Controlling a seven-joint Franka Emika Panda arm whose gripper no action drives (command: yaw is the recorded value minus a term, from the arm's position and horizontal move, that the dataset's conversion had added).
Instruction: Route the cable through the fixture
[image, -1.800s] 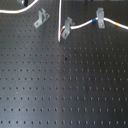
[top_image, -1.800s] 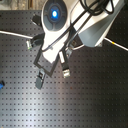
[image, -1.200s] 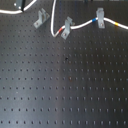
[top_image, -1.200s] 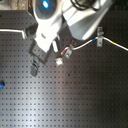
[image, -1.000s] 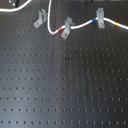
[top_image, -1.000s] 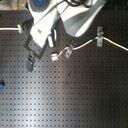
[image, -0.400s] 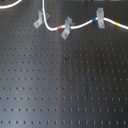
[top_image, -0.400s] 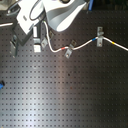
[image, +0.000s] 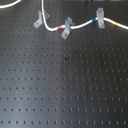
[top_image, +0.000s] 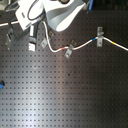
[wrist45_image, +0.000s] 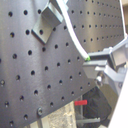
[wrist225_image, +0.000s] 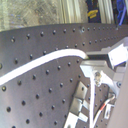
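Note:
The white cable (image: 82, 24) comes down from the top of the first exterior view. It passes over the left clip (image: 38, 20), then runs through the middle clip (image: 66, 28) and the right clip (image: 100, 19). It has a red band (image: 60, 26) and a yellow band (image: 112, 22). In the first wrist view my gripper (wrist45_image: 94, 62) is shut on the cable (wrist45_image: 75, 37). The second wrist view shows the same grip (wrist225_image: 92, 67). The gripper is out of the first exterior view. In the second exterior view the arm (top_image: 60, 15) hangs over the board's upper left.
The black perforated board (image: 65, 85) fills both exterior views. The cable's loose tail (top_image: 10, 22) trails to the second exterior view's left. A small blue object (top_image: 1, 84) lies at the second exterior view's left edge.
The arm has moved toward the second exterior view's upper left, taking the cable with it. In the first exterior view the hanging cable has shifted left and now passes over the left clip.

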